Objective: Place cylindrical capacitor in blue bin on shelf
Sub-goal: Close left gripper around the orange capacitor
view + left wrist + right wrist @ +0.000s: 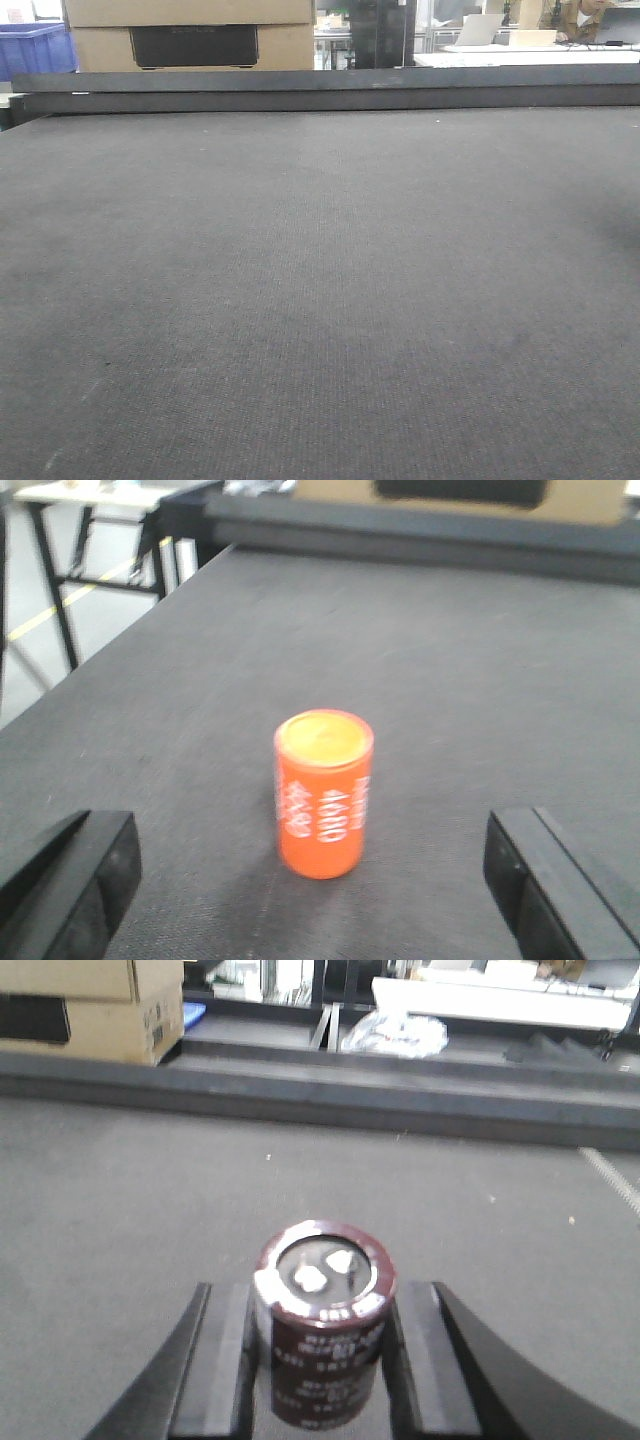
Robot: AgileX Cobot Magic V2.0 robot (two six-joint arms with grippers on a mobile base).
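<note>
A dark brown cylindrical capacitor (325, 1345) with a silver-rimmed top and two terminals stands upright between the black fingers (225, 1360) of my right gripper (320, 1305). The pads press on both its sides. My left gripper (312, 865) is open wide, with its fingers (80, 880) far apart. An orange cylinder (322, 800) with a yellow top and white print stands on the dark grey tabletop (450, 680) between and just ahead of them, untouched. The steel shelf is out of view. Neither gripper shows in the front view.
The dark grey tabletop (320, 300) ends at a raised dark bar (320, 90) at the back. Behind it are a cardboard box (190, 30) and a blue plastic crate (35, 50) at far left. The table's left edge (120, 630) drops to the floor.
</note>
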